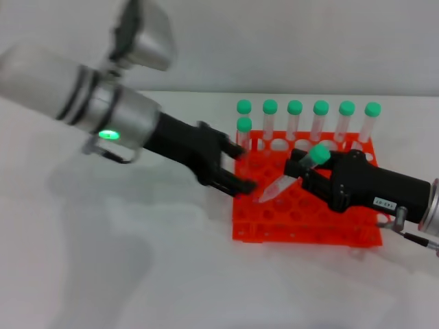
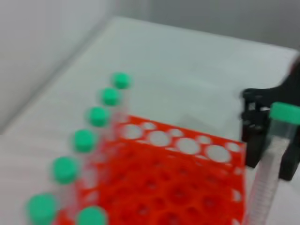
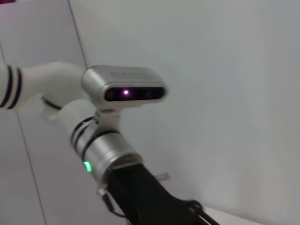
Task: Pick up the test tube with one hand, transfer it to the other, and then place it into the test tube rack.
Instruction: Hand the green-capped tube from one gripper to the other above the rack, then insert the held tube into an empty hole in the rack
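Two end effectors meet above the orange test tube rack [image 1: 305, 209]: the right end effector [image 1: 302, 171] grips the tilted test tube [image 1: 295, 177] near its green cap, while the left end effector [image 1: 236, 168] hangs released just beside its tip.

My head camera looks forward and down over the bench [image 1: 137, 274], taking in the orange rack [image 1: 305, 226] at middle distance. My left wrist camera sits close above that same rack [image 2: 178, 187]. My right wrist camera faces up and left at my left arm [image 3: 108, 154] and the wall.
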You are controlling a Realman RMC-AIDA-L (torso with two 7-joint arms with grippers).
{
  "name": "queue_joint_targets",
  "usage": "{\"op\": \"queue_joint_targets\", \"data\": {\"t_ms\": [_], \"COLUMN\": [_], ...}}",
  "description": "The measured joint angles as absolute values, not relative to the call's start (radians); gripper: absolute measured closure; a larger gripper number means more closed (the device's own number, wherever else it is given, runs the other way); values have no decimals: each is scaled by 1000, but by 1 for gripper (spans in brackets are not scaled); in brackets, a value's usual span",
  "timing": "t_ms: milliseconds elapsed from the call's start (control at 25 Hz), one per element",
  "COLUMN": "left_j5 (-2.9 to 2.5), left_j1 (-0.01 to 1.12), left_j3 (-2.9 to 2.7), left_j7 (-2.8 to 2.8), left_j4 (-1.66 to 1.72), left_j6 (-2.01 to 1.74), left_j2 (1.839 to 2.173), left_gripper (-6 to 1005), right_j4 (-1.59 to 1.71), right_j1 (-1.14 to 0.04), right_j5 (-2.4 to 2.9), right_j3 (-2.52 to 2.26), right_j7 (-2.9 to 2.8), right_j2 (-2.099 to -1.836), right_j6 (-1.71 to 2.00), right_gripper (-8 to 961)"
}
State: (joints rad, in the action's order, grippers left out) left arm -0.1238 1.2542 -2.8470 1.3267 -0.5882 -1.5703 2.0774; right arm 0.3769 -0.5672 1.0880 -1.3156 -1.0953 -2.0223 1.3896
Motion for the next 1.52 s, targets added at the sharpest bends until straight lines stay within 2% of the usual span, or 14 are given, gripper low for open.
{"op": "queue_joint_targets", "data": {"t_ms": [120, 320, 360, 400, 480, 800, 920, 1160, 1520], "left_j5": [8, 285, 383, 383, 488, 860, 949, 1060, 1067], "left_j1": [1181, 982, 900, 900, 819, 495, 417, 317, 314], "left_j3": [-2847, -2847, -2847, -2847, -2847, -2845, -2844, -2843, -2843], "left_j7": [1314, 1287, 1276, 1276, 1254, 1010, 906, 744, 723], "left_j4": [-682, -778, -781, -781, -774, -596, -509, -368, -349], "left_j6": [-1641, -1725, -1729, -1729, -1729, -1725, -1718, -1695, -1690], "left_j2": [2077, 2077, 2078, 2078, 2080, 2082, 2082, 2081, 2082], "left_gripper": [311, 204, 180, 155, 106, 106, 106, 106, 106], "right_j4": [383, 402, 404, 404, 404, 432, 450, 455, 454], "right_j1": [-572, -596, -605, -616, -648, -679, -679, -686, -707], "right_j5": [1076, 1072, 1072, 1071, 1073, 1078, 1079, 1101, 1104], "right_j3": [-1315, -1315, -1315, -1317, -1321, -1326, -1335, -1357, -1391], "right_j7": [-1081, -1070, -1070, -1070, -1064, -1055, -1054, -1052, -1043], "right_j2": [-2020, -2020, -2020, -2020, -2020, -2019, -2017, -2015, -2023], "right_j6": [1364, 1321, 1307, 1293, 1246, 1158, 1127, 1053, 994], "right_gripper": [721, 714, 712, 711, 708, 697, 693, 684, 672]}}
